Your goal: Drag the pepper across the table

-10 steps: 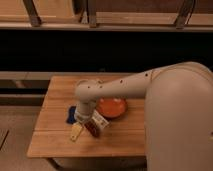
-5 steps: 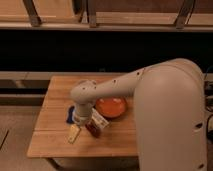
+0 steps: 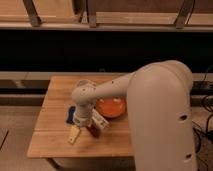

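The small dark red pepper [image 3: 92, 131] lies on the light wooden table [image 3: 50, 145], near its front middle. It sits just below a white carton [image 3: 100, 121] and touches or nearly touches it. My gripper [image 3: 74, 134], with its pale yellowish tip, points down at the tabletop just left of the pepper. The white arm reaches in from the right and bends at a round joint [image 3: 83, 96] above the gripper. The wrist hides the spot between the gripper and the pepper, so I cannot tell whether they touch.
A round orange plate [image 3: 111, 107] sits on the table behind the carton, partly under the arm. A small blue object [image 3: 71, 114] lies left of the wrist. The table's front edge [image 3: 75, 156] is close below the gripper. Dark shelving runs behind.
The large upper arm link has swung left in the view. The gripper tip has shifted only slightly, and the pepper stays in almost the same spot.
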Available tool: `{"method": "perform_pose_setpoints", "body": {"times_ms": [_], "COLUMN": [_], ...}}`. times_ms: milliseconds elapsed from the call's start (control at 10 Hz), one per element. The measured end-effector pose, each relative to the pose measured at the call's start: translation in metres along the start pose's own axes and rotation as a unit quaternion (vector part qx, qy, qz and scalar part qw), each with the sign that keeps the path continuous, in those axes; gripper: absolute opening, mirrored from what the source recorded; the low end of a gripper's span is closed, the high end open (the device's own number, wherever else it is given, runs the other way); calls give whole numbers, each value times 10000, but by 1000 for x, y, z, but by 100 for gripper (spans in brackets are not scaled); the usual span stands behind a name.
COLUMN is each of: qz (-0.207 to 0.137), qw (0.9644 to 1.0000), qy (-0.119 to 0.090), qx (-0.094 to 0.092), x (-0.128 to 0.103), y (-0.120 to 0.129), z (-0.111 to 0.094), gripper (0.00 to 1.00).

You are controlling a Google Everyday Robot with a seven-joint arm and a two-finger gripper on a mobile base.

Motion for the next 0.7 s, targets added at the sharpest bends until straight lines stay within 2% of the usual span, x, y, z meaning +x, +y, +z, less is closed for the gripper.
{"method": "perform_pose_setpoints", "body": {"times_ms": [400,700], "qz": [191,357], "qw": [9996,9990], "qy": [35,184], "qx": [219,203], "x": [8,20], "y": [-13,-24], "z": [-12,-1], "gripper": [80,80]}}
